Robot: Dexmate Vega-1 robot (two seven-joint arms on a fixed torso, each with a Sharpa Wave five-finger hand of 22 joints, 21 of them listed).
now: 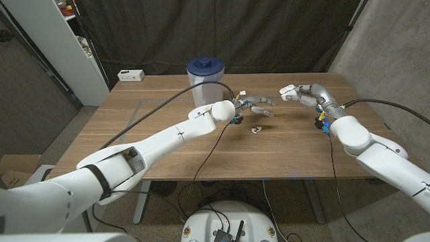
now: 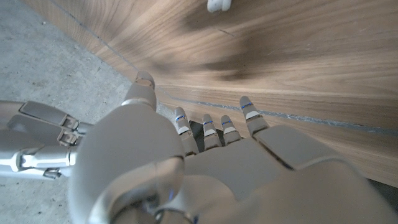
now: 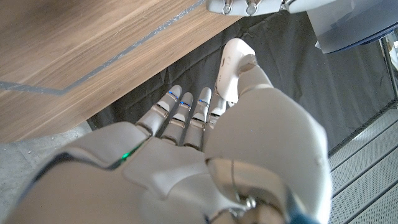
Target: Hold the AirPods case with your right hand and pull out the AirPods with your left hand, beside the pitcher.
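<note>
The white AirPods case (image 1: pixel 287 89) is held above the table in my right hand (image 1: pixel 306 95), right of the pitcher (image 1: pixel 206 79). In the right wrist view the case (image 3: pixel 231 67) is gripped between thumb and fingers of my right hand (image 3: pixel 205 143). Two small white earbuds lie on the wood in front of the pitcher, also in the left wrist view as the earbuds (image 2: pixel 217 5). My left hand (image 1: pixel 258 106) hovers just above and behind them, fingers stretched out toward the right hand, holding nothing. The left wrist view looks past my left hand (image 2: pixel 199 155).
The clear pitcher with a blue lid stands at the table's back middle. A white box (image 1: pixel 131 75) sits at the back left corner. Black cables run along both arms over the table (image 1: pixel 168 114). A dark curtain hangs behind.
</note>
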